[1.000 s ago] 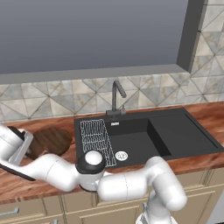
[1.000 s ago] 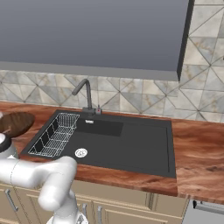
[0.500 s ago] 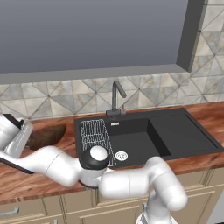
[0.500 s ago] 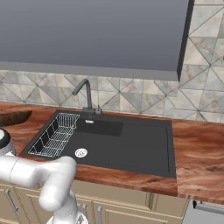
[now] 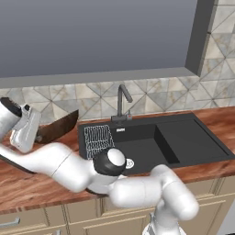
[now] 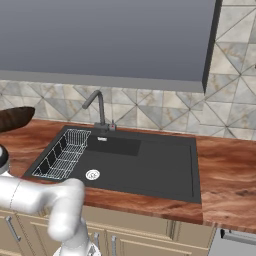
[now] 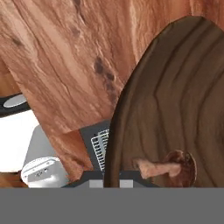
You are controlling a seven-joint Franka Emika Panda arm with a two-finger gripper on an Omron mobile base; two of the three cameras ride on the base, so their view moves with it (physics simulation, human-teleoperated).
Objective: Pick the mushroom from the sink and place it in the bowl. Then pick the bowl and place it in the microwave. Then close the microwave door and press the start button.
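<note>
Wood-grain counter (image 5: 27, 186) runs along a tiled backsplash (image 6: 150, 112), and set into it is the sink (image 5: 183, 137), matte black, with the wire rack (image 5: 99, 137) in its left part, the round white drain strainer (image 6: 92, 174) on the basin floor and the dark tap (image 5: 121, 103) standing at its back edge. Left of the sink, the bowl (image 5: 57, 128) is up off the counter and tilted steeply, open side away from the sink! The gripper (image 5: 36, 133) sits at the bowl's far-left edge, well left of the sink, jaws pinched tight on the rim. From the hand view the bowl's dark grained inside fills the right half, and there's the mushroom (image 7: 168, 166), reddish-brown cap and pale stem, lying against the bowl's inner surface near the bottom edge. From the right base view, the bowl pokes in just left of the sink, above the counter
</note>
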